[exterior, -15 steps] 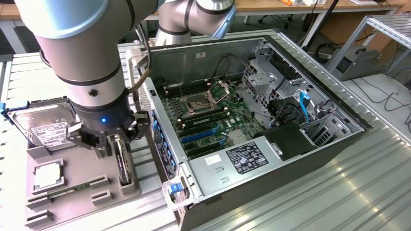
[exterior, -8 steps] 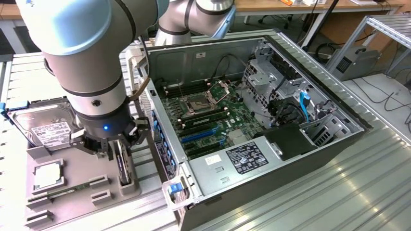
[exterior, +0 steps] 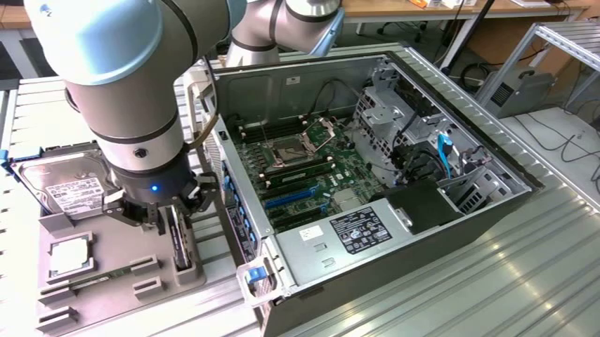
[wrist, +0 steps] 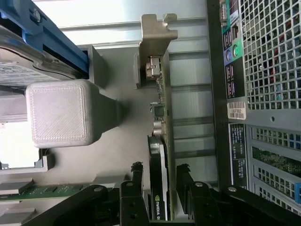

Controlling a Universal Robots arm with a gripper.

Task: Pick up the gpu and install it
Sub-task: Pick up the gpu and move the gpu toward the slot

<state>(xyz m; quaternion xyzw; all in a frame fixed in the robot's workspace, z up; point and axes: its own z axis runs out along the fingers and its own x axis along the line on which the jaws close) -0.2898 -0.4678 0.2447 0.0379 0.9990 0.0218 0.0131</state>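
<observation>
The gpu (exterior: pixel 181 246) (wrist: pixel 162 141) stands on edge in the gray holder tray (exterior: pixel 117 258), just beside the open computer case (exterior: pixel 422 274). The claw (exterior: pixel 174 226) (wrist: pixel 159 167) straddles it, fingers half-spread with slim gaps either side. A hard drive (exterior: pixel 70 186) lies nearby.

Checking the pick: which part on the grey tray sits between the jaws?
The gpu, standing on edge; the hard drive lies label-up, apart.

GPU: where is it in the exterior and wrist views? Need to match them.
Exterior view: the gpu stands on edge on the grey tray, lower left, under the hand.
Wrist view: edge-on, between the grey tray and the computer case.
Shared landmark: the computer case, beside the tray.
</observation>
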